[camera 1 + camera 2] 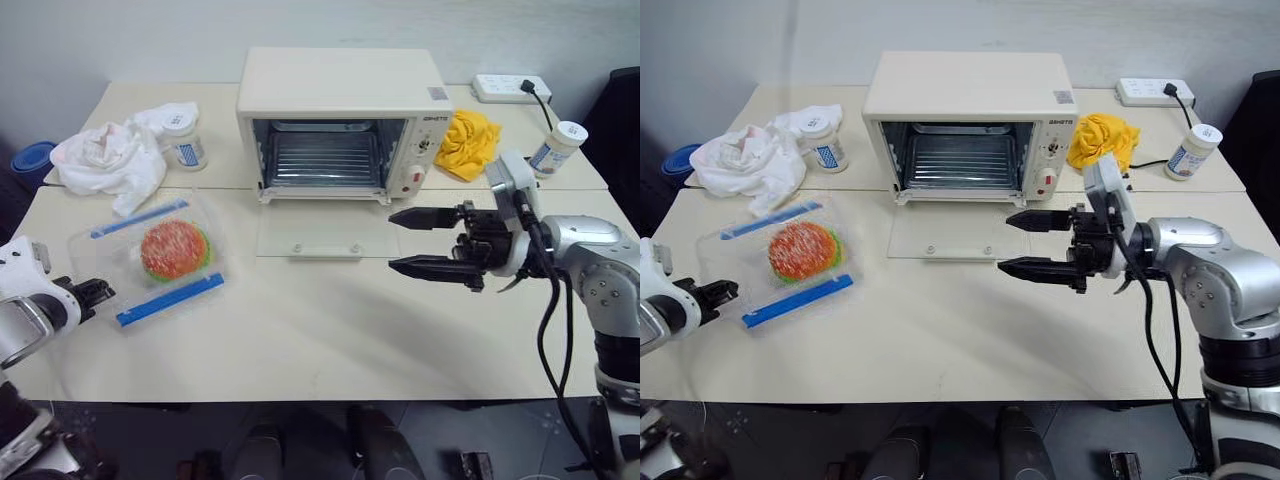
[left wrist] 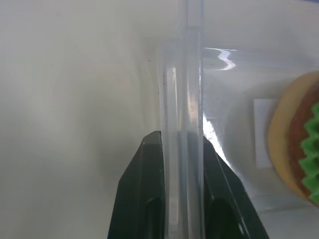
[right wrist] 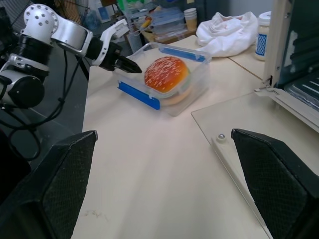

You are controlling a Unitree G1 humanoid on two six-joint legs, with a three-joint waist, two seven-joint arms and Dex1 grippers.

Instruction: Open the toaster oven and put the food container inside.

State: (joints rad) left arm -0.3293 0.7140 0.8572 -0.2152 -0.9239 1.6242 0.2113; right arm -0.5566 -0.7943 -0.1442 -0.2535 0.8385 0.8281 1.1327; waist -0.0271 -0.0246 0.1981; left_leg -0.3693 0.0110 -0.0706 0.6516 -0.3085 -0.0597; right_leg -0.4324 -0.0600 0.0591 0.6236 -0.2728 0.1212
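Nearest to us, at the table's (image 1: 330, 350) front left edge, our left gripper (image 1: 98, 294) has its two black fingers (image 2: 144, 194) closed onto the left end wall of the food container (image 1: 150, 258); the left wrist view shows the clear plastic rim pinched between them, with the burger (image 2: 299, 159) just beyond. The food container sits flat on the tabletop, left of centre, its blue clips along the two long sides and the sesame bun showing through the open top. It is well apart from the toaster oven (image 1: 340, 115), which lies further back and to the right of it.

Our right gripper (image 1: 420, 242) hovers above the table on the right, pointing left, its jaws spread wide with nothing between them. It hangs just in front of the right end of the lowered glass door (image 1: 318, 232), well apart from the food container.

Behind the door, the toaster oven stands open, its wire rack in view. Further back on the left we see a white cloth (image 1: 108, 160) and a small white jar (image 1: 183, 140); on the right a yellow cloth (image 1: 468, 142), another jar (image 1: 556, 146) and a power strip (image 1: 510, 88).
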